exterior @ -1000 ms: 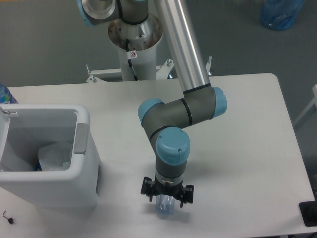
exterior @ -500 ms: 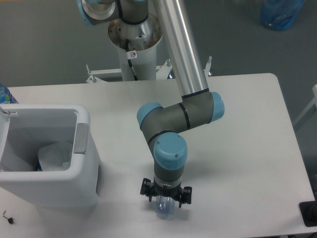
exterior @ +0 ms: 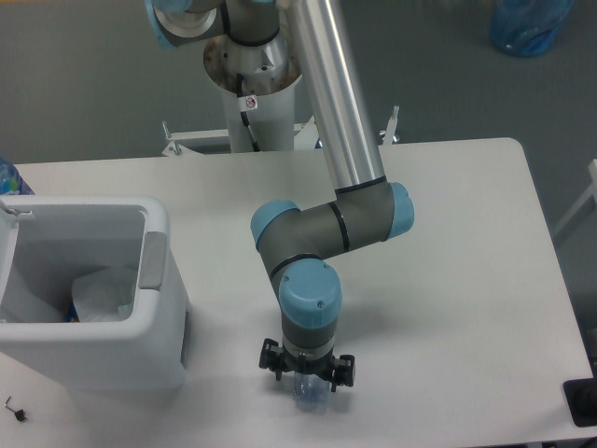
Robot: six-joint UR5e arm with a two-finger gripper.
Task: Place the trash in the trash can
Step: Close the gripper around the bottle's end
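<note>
Lower centre of the frame, nearest the camera: gripper (exterior: 308, 381) pointing straight down at the white table (exterior: 466, 280), wrist and blue end cap directly above it and hiding most of the fingers. Below the black finger mounts, a small clear plastic piece (exterior: 310, 393) with a bluish tint, lying on its side on the table, mostly hidden under the gripper; long axis appears level, but which end is which cannot be told. Jaws seem closed against the clear piece, one on either side, though the contact itself is masked by the wrist. Lower left corner: tiny dark speck of debris (exterior: 13, 408) on the tabletop. Left edge, mid-height: white boxy trash can (exterior: 163, 308) with thick rounded rim and grey tab (exterior: 153, 259) on its right wall, open top, well apart from the gripper. Inside, pale crumpled wrapping (exterior: 101, 291) with a bit of blue beside it at the bottom. Centre: grey elbow joints with blue caps, silver arm tube (exterior: 331, 93) rising diagonally to the upper left. Upper centre, behind the far table edge: white mounting pedestal (exterior: 256, 89) on the grey floor. Upper right corner: blue bag (exterior: 530, 26), blurred. Far left edge by the bin: sliver of something blue (exterior: 7, 177), cut off.
</note>
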